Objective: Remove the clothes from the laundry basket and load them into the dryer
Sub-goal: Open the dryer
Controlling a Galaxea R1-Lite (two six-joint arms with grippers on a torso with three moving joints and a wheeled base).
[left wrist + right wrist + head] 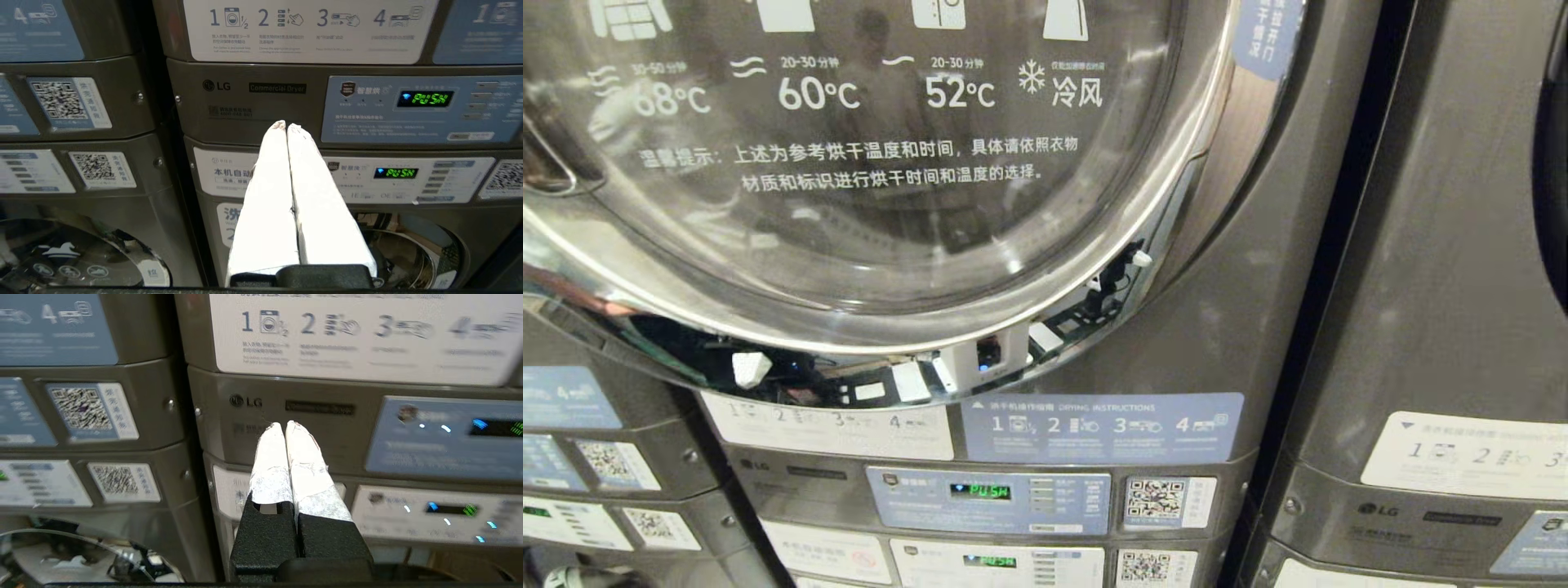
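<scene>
Dryer point(1192, 343) ahead, left end effector point(286, 124) closed empty, right end effector point(284, 424) likewise

warm, dim indoor light. dryer door glass point(866, 163) throws heavy reflections and glare along its chrome rim point(1209, 163). head view is fairly sharp. white tape on the left claw point(286, 124) is blown out. right wrist view is motion-blurred; instruction label point(359, 339) and display point(494, 428) are smeared.

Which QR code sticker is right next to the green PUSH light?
The QR sticker right of the upper PUSH display. The lower sticker on the left machine also sits beside a green light.
</scene>
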